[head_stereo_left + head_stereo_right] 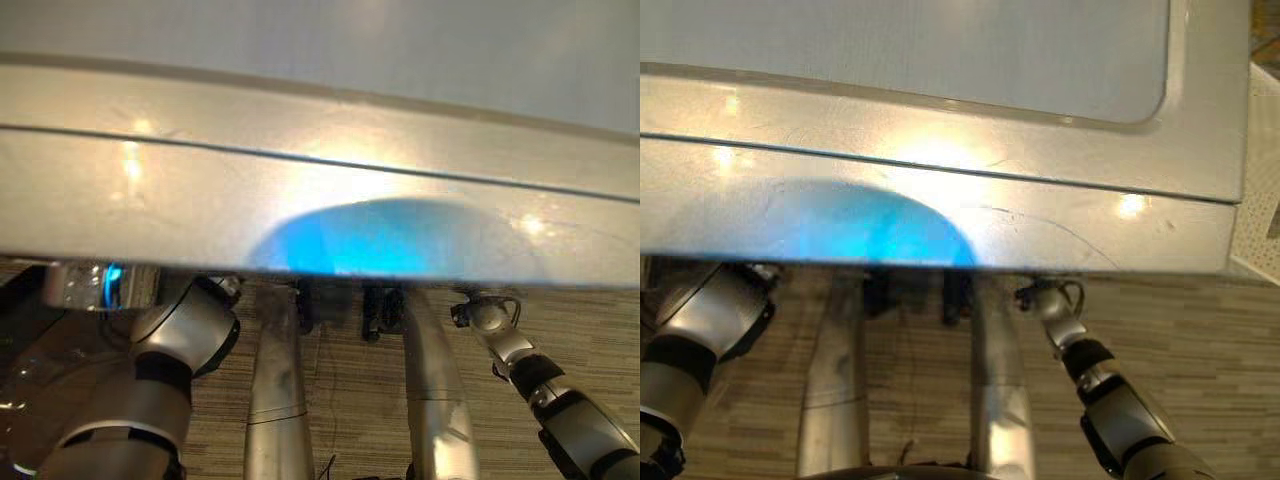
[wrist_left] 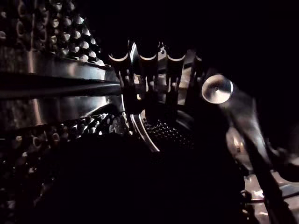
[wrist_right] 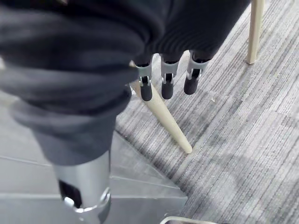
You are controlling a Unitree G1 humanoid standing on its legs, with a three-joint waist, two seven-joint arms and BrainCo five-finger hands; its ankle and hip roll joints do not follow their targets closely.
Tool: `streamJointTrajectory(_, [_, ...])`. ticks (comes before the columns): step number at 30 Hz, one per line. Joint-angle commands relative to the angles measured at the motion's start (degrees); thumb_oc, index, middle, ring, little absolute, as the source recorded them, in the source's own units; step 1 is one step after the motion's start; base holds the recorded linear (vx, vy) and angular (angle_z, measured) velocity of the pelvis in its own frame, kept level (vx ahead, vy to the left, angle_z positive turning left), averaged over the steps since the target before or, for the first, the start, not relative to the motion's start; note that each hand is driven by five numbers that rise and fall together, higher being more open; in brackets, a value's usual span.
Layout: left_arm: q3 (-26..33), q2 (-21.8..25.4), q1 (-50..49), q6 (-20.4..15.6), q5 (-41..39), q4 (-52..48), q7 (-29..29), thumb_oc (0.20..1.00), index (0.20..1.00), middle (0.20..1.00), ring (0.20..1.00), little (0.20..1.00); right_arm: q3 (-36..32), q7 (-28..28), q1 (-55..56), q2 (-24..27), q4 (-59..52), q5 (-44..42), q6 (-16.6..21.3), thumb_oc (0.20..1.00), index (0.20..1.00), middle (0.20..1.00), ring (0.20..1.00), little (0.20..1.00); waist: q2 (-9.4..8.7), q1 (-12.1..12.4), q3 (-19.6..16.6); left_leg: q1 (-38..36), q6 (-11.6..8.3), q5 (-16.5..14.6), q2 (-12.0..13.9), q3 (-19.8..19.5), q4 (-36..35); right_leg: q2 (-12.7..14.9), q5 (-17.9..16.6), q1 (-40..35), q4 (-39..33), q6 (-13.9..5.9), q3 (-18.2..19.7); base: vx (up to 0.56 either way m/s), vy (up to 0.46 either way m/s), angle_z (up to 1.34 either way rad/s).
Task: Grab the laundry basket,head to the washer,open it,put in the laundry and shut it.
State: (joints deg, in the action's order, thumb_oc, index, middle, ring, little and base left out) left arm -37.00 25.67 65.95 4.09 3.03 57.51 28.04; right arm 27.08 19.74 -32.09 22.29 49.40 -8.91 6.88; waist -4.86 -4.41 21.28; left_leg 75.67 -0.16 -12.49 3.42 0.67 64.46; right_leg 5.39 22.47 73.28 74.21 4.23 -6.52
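Observation:
The washer's silver top (image 1: 320, 190) lies close below me, its front edge running across both eye views. My left arm (image 1: 175, 345) goes in under that edge at the left. In the left wrist view my left hand (image 2: 154, 77) is inside the dark drum, by the perforated drum wall (image 2: 70, 44). Its fingers are spread and relaxed, with nothing in them. A dark mass lies below the hand; I cannot tell what it is. My right arm (image 1: 1100, 385) hangs at the washer's right front. My right hand (image 3: 167, 86) is open over the carpet, its fingers (image 3: 145, 91) straight and holding nothing.
What looks like the washer's dark glass door (image 1: 35, 375) stands out at the lower left. A pale wooden furniture leg (image 3: 163, 116) slants just past my right fingers, with another leg (image 3: 254, 30) further off. Striped grey carpet (image 3: 243, 130) covers the floor.

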Motion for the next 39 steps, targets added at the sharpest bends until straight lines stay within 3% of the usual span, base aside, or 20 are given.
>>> streamJointTrajectory(1, [2.34, -3.38, -6.19, -2.84, -0.31, 1.70, -1.39, 1.000, 1.000, 1.000, 1.000, 1.000, 0.29, -0.06, 2.37, -1.53, 3.65, 1.91, -0.53, 1.000, 1.000, 1.000, 1.000, 1.000, 2.57, -0.40, -7.46, -2.15, -1.90, 0.36, 1.65, -4.82, -6.43, -0.84, -3.85, -4.60, -13.85, -3.31, 0.04, 0.01, -0.003, 0.03])
streamJointTrajectory(10, [6.45, -6.51, -25.26, -5.62, -3.53, -8.33, -5.67, 1.000, 1.000, 1.000, 1.000, 1.000, -0.41, -1.98, 6.20, -2.47, 7.81, 5.69, -3.09, 1.000, 1.000, 1.000, 1.000, 1.000, 2.53, 1.51, -8.76, -20.49, -1.61, 3.12, 1.87, -2.97, -22.62, -1.09, -6.77, -20.71, -28.09, -4.35, -0.17, 0.04, -0.015, 0.05])
streamJointTrajectory(11, [8.38, -6.83, -31.62, -6.50, -4.72, -9.69, -7.93, 1.000, 1.000, 1.000, 1.000, 1.000, -1.60, -3.01, 9.64, -2.51, 7.40, 7.07, -3.51, 1.000, 1.000, 1.000, 1.000, 1.000, 2.54, 1.78, -9.06, -26.66, -1.74, 4.17, 1.48, -2.32, -27.72, -1.33, -7.95, -26.68, -33.35, -4.91, -0.08, 0.11, -0.015, 0.09])
streamJointTrajectory(14, [11.07, -6.54, -40.49, -7.07, -5.61, -12.08, -11.25, 1.000, 1.000, 1.000, 1.000, 1.000, -3.30, -4.62, 14.38, -3.03, 6.63, 8.61, -3.85, 1.000, 1.000, 1.000, 1.000, 1.000, 2.52, 2.15, -8.93, -35.66, -1.82, 6.12, 0.64, -1.41, -35.09, -1.79, -9.52, -35.37, -40.04, -5.70, -0.05, 0.16, -0.005, 0.03])
streamJointTrajectory(15, [13.12, -6.64, -46.44, -7.76, -6.70, -13.22, -13.79, 1.000, 1.000, 1.000, 1.000, 1.000, -5.22, -5.39, 17.23, -3.28, 6.29, 8.93, -3.72, 1.000, 1.000, 1.000, 1.000, 1.000, 2.75, 2.27, -9.24, -40.76, -1.55, 9.13, 0.32, -0.80, -40.78, -2.01, -11.82, -40.63, -45.83, -5.80, -0.02, 0.24, 0.021, -0.03])
streamJointTrajectory(16, [14.93, -6.30, -50.87, -8.05, -7.41, -13.89, -15.56, 1.000, 1.000, 1.000, 1.000, 1.000, -6.73, -6.05, 19.78, -3.44, 6.28, 9.05, -3.72, 1.000, 1.000, 1.000, 1.000, 1.000, 2.95, 2.34, -9.33, -46.30, -1.55, 9.92, -0.05, -0.19, -44.73, -2.26, -12.70, -45.95, -49.69, -6.27, 0.31, 0.18, 0.022, -0.08])
streamJointTrajectory(25, [20.17, -7.91, -61.22, -7.59, -7.98, -7.45, -18.61, 1.000, 1.000, 1.000, 1.000, 1.000, -10.31, -8.65, 24.35, -4.22, 8.93, 7.85, -3.51, 1.000, 1.000, 1.000, 1.000, 1.000, 3.74, 2.38, -12.70, -62.54, -2.13, 12.52, -0.54, 1.59, -58.35, -3.52, -16.39, -60.51, -63.07, -7.96, 1.57, 0.18, -0.006, -0.08])
streamJointTrajectory(26, [20.75, -7.79, -57.90, -8.41, -7.55, -6.95, -16.89, 1.000, 1.000, 1.000, 1.000, 1.000, -16.90, -9.48, 25.64, -1.48, 13.12, 1.30, -3.68, 1.000, 1.000, 1.000, 1.000, 1.000, 2.07, 2.24, -12.92, -66.54, -0.35, 11.39, -5.36, 0.60, -60.88, -2.87, -20.17, -61.81, -67.03, -10.68, 9.32, 0.16, -0.056, -0.04])
streamJointTrajectory(31, [21.12, -7.51, -60.00, -7.77, -7.44, -6.92, -18.57, 1.000, 1.000, 1.000, 1.000, 1.000, -17.51, -10.09, 26.28, -0.44, 15.14, 1.93, -4.06, 1.000, 1.000, 1.000, 1.000, 1.000, 2.93, 1.63, -15.94, -68.92, -0.50, 10.84, -4.90, -0.53, -63.12, -2.74, -20.84, -65.74, -71.42, -10.16, 7.39, 0.17, -0.046, 0.12])
streamJointTrajectory(35, [20.79, -7.35, -59.86, -7.77, -7.35, -7.39, -18.61, 1.000, 1.000, 1.000, 1.000, 1.000, -17.24, -9.24, 26.08, -0.21, 14.49, 3.20, -4.27, 1.000, 1.000, 1.000, 1.000, 1.000, 2.81, 1.63, -15.29, -68.51, -0.16, 10.93, -5.08, -0.73, -63.98, -2.33, -21.96, -65.62, -73.17, -10.67, 7.62, -0.01, 0.054, 0.01])
streamJointTrajectory(38, [20.83, -6.19, -58.83, -8.12, -7.30, -8.06, -17.95, 1.000, 1.000, 1.000, 1.000, 1.000, -16.58, -8.48, 25.12, -0.41, 13.15, 4.30, -4.66, 1.000, 1.000, 1.000, 1.000, 1.000, 2.35, 1.63, -13.84, -64.97, 0.16, 12.24, -4.92, -0.61, -64.73, -2.66, -24.53, -59.99, -72.14, -12.04, 9.26, -0.31, 0.076, -0.21])
streamJointTrajectory(39, [20.99, -5.01, -57.02, -8.39, -8.34, -7.70, -17.44, 1.000, 1.000, 1.000, 1.000, 1.000, -15.51, -8.26, 24.02, -0.86, 12.82, 4.27, -4.66, 1.000, 1.000, 1.000, 1.000, 1.000, 2.16, 2.20, -12.76, -61.09, 0.35, 13.98, -4.07, 0.17, -64.25, -4.00, -23.12, -56.56, -67.09, -12.39, 9.88, -0.38, 0.058, -0.55])
